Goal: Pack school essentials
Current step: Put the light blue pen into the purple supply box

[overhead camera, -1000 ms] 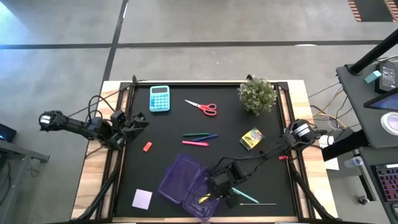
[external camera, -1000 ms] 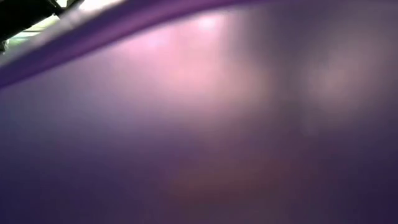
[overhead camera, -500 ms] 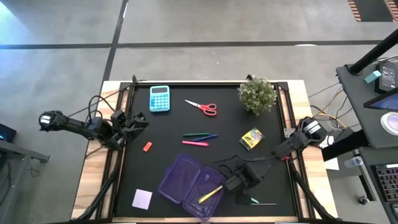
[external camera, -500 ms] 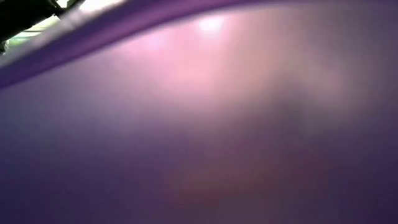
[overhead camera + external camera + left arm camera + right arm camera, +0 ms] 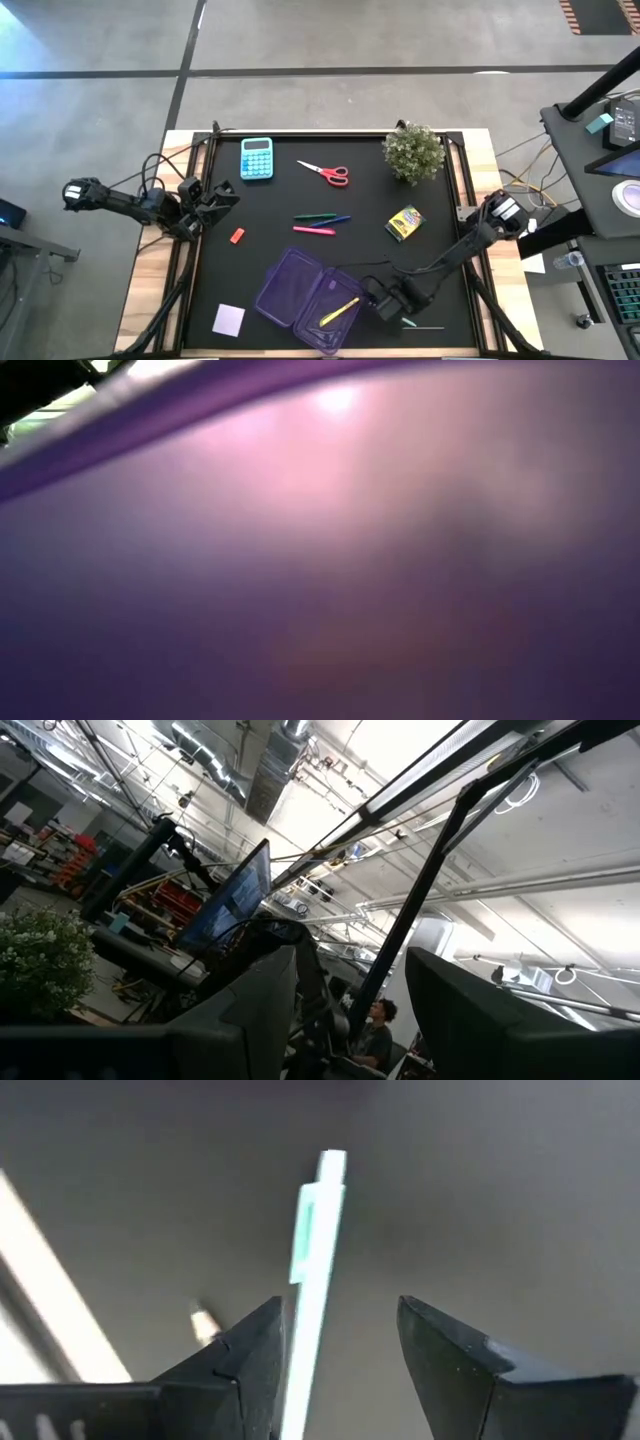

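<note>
Right gripper (image 5: 392, 300), jaws now parted and empty, has withdrawn from the purple case (image 5: 300, 292), leaving the yellow pen (image 5: 340, 311) inside beside it; a green-clipped pen (image 5: 312, 1270) lies between its fingers; left gripper (image 5: 218, 196) waits open

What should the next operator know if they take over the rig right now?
Right end effector: open, low over the mat beside the purple case, lined up over a pale green pen lying between its fingers, not gripped.
Left end effector: open, parked at the table's left edge.
Done: yellow pen lies in the open case.
Left: green-and-blue pens, pink pen, scissors, crayon box and lilac note pad are on the mat.
The low view is blocked by the case.
</note>
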Tool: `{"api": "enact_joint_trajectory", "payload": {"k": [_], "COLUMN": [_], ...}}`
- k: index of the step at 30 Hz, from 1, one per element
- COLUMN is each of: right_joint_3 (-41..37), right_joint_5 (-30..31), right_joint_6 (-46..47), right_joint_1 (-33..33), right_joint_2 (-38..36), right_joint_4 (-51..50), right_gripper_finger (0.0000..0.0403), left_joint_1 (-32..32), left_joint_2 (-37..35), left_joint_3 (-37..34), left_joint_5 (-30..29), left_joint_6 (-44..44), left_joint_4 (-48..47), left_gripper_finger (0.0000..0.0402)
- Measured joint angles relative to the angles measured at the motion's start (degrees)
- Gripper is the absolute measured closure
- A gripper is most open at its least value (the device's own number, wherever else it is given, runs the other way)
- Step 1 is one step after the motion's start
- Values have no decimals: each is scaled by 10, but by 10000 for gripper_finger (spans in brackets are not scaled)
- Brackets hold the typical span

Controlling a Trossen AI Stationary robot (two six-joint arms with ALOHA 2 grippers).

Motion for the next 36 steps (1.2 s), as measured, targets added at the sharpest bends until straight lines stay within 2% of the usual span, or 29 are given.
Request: {"api": "enact_joint_trajectory", "payload": {"k": [5, 12, 20, 25, 29, 36], "right_joint_3": [-14, -20, -28, -29, -35, -71], "right_joint_5": [26, 31, 37, 50, 65, 76], "right_joint_6": [31, 52, 51, 19, -6, -16], "right_joint_1": [1, 6, 17, 17, 17, 17], "right_joint_2": [1, 1, 20, 26, 26, 26], "right_joint_4": [3, 48, 51, 49, 47, 60], "right_gripper_finger": [220, 220, 218, 225, 263, 374], "left_joint_1": [0, 0, 0, 0, 0, 0], "left_joint_2": [0, 1, 3, 3, 3, 3], "left_joint_3": [0, 0, 0, 0, 0, 0], "left_joint_5": [-2, -2, -2, -8, -13, -13], "left_joint_6": [0, 0, 0, 0, 0, 0], "left_joint_4": [0, 0, 1, 0, 0, 1], "left_gripper_finger": [226, 226, 226, 226, 226, 226]}}
